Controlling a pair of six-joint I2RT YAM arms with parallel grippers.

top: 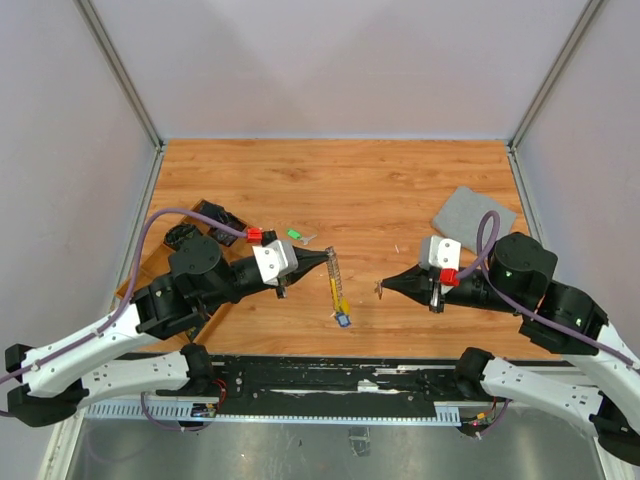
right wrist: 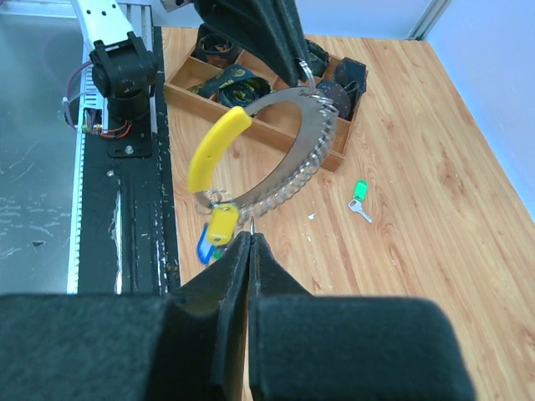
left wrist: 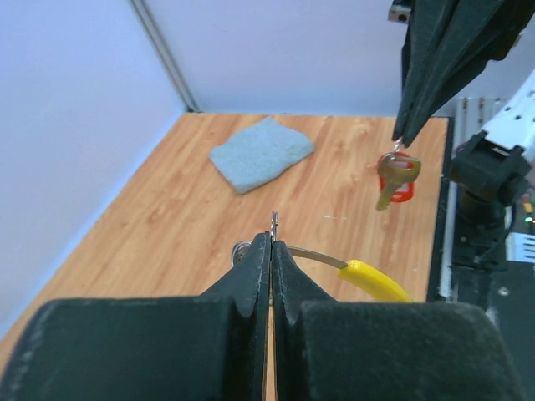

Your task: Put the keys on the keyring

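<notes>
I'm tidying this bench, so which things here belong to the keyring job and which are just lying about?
For the job: keyring held by left gripper; brass key held by right gripper; green key on the table.
Lying about: grey cloth; wooden compartment tray.

Left arm [top: 195, 272], right arm [top: 520, 268]: black joints, white links, purple cables [top: 163, 216], red clips [top: 254, 236].

green key [right wrist: 360, 190] | brass key [left wrist: 397, 180] | blue key [right wrist: 203, 249] | yellow key [right wrist: 221, 224] | silver keyring [right wrist: 303, 163], yellow grip | grey cloth [left wrist: 259, 152] | orange-brown woodgrain table [top: 380, 180]
</notes>
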